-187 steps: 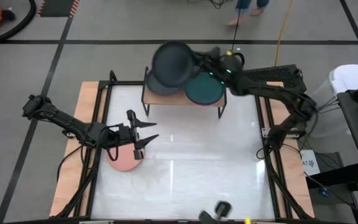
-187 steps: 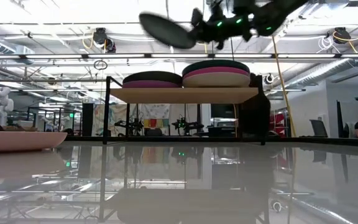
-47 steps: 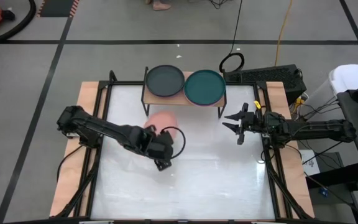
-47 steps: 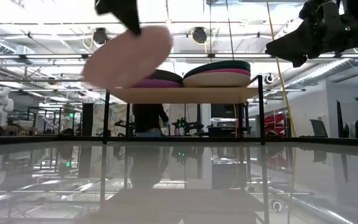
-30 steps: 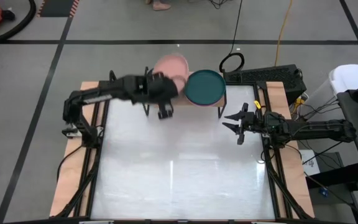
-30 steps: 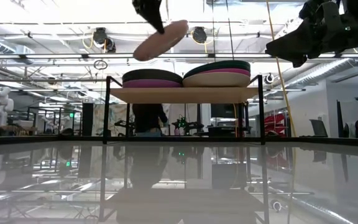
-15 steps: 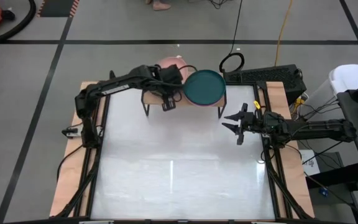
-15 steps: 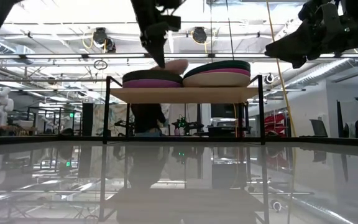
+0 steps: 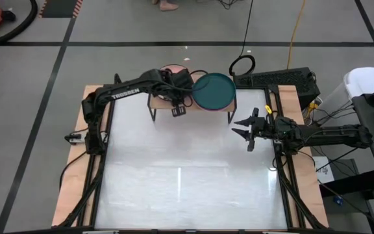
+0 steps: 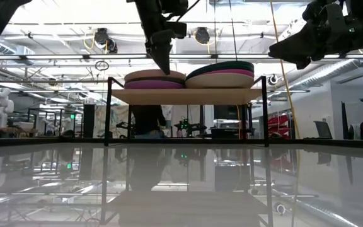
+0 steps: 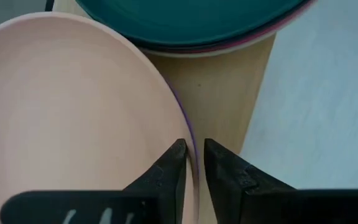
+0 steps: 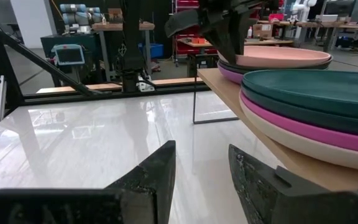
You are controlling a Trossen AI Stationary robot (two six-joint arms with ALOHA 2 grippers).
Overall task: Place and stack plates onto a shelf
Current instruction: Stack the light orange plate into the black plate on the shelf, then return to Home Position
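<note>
Pink plate (image 11: 73, 112) lying atop the left stack on the shelf (image 10: 188, 96) at the far edge of the tabletop (image 9: 187, 169), its rim pinched between the narrow fingers of the left end effector (image 11: 193, 163). Teal plate (image 9: 213, 91) crowning the right stack, just beside. Right end effector (image 9: 245, 129) hovering with fingers spread and nothing between them, near the tabletop's right edge, well apart from the shelf. Plate judged stiff, matte and fairly light, but likely breakable if dropped or knocked: best taken by the thin rim, as here, with a firm pinch, since a shallow lip offers little purchase. Release probably safe only once the plate sits flat and centred on the dark one (image 10: 153, 84) below, lest it slide off the stack.
</note>
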